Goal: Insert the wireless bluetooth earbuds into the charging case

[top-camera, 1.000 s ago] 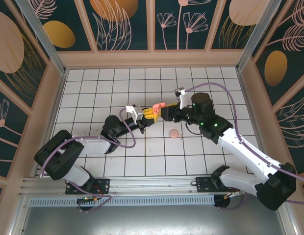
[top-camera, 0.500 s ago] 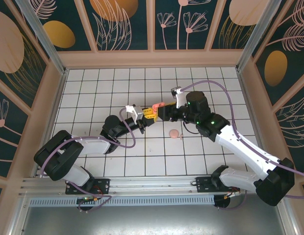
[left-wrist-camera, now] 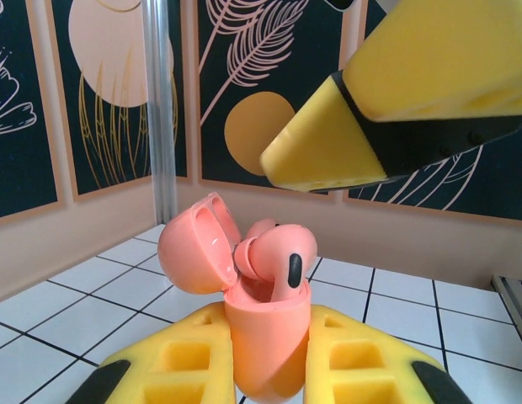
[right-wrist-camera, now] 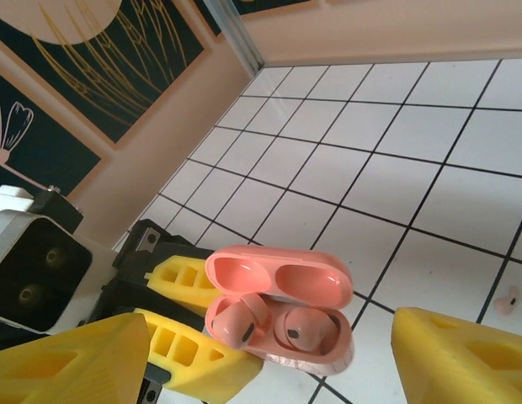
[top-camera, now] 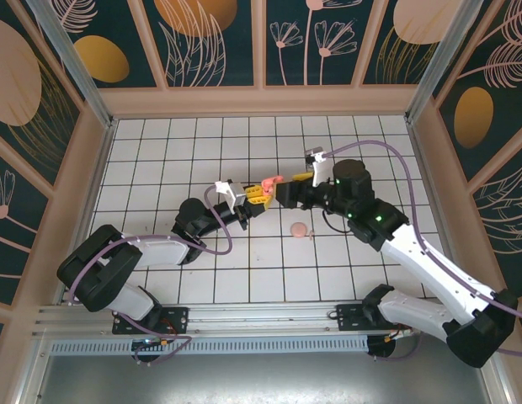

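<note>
My left gripper [top-camera: 263, 192] is shut on the salmon charging case [top-camera: 272, 182], holding it above the floor with its lid [left-wrist-camera: 194, 244] open. The case [left-wrist-camera: 265, 332] stands between my yellow left fingers [left-wrist-camera: 173, 362]. Two pink earbuds lie in its wells: one [right-wrist-camera: 241, 320] sticks up above the rim, the other [right-wrist-camera: 307, 326] sits lower. My right gripper [top-camera: 288, 190] hangs just right of the case, open, with its fingertips [right-wrist-camera: 417, 332] on either side of the case [right-wrist-camera: 278, 278] and touching nothing. One right finger [left-wrist-camera: 396, 109] hovers above the raised earbud [left-wrist-camera: 282, 252].
A pale pink round disc [top-camera: 300, 230] lies on the white tiled floor below the grippers, with a tiny pink bit [right-wrist-camera: 507, 300] beside it. Patterned walls enclose the floor on three sides. A metal post [left-wrist-camera: 160, 109] stands in the far corner.
My right gripper's jaws have spread wider and it has drawn back a little to the right of the case. The left gripper and the case have stayed put.
</note>
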